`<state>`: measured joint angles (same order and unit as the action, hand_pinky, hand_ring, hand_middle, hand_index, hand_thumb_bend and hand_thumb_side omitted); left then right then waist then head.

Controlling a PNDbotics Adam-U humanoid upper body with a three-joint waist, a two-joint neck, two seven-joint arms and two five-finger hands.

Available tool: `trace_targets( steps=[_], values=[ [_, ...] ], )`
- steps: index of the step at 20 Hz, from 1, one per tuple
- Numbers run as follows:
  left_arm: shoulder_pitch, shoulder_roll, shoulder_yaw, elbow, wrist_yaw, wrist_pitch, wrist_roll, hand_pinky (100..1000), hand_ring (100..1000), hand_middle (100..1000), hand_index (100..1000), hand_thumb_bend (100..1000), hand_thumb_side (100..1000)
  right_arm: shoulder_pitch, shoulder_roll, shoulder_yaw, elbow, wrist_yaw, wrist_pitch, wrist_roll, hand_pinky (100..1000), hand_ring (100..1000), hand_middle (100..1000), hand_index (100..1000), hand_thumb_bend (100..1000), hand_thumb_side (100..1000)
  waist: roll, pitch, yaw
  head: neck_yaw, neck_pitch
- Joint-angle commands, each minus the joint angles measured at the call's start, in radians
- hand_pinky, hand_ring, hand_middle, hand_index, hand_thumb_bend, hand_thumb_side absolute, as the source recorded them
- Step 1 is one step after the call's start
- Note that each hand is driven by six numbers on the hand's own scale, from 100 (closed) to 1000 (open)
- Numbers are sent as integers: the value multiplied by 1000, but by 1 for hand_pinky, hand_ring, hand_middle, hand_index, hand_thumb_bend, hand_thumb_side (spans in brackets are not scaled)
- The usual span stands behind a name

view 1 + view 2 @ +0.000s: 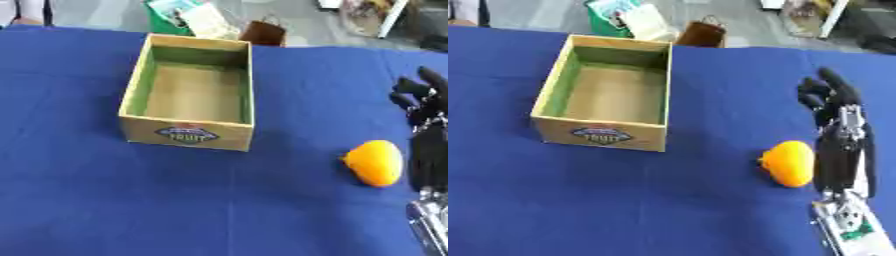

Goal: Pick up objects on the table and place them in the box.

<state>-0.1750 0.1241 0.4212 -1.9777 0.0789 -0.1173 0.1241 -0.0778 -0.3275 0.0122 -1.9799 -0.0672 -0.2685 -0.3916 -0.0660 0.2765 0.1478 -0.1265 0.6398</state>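
Observation:
An orange fruit (789, 163) lies on the blue tablecloth at the right. My right hand (843, 131) stands just to its right, palm turned toward the fruit and fingers stretched away from me, holding nothing. I cannot tell whether the palm touches the fruit. An open cardboard box (191, 93) with a green inner lining and a fruit label on its front stands left of centre, with nothing inside it. My left hand shows in neither view.
The blue cloth (87, 190) covers the whole table. Beyond the far edge on the floor stand a green container with papers (179, 17) and a brown bag (264, 32).

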Motion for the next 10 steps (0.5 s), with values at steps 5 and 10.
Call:
trace_targets(
  steps=[5,10],
  values=[
    [-4,28,3,-22,0,1,-1,444,352,462,537,100,789,-2,-77,-25,-20,60,20,29,820,876,670,880,100,1000,1,-22,-2,-4,-6],
    [-1,33,4,-22,-2,1,1,444,352,462,536,100,788,12,-198,-65,-20,229,83,88,833,916,776,922,115,1000,-1,-26,-8,1,0]
  ],
)
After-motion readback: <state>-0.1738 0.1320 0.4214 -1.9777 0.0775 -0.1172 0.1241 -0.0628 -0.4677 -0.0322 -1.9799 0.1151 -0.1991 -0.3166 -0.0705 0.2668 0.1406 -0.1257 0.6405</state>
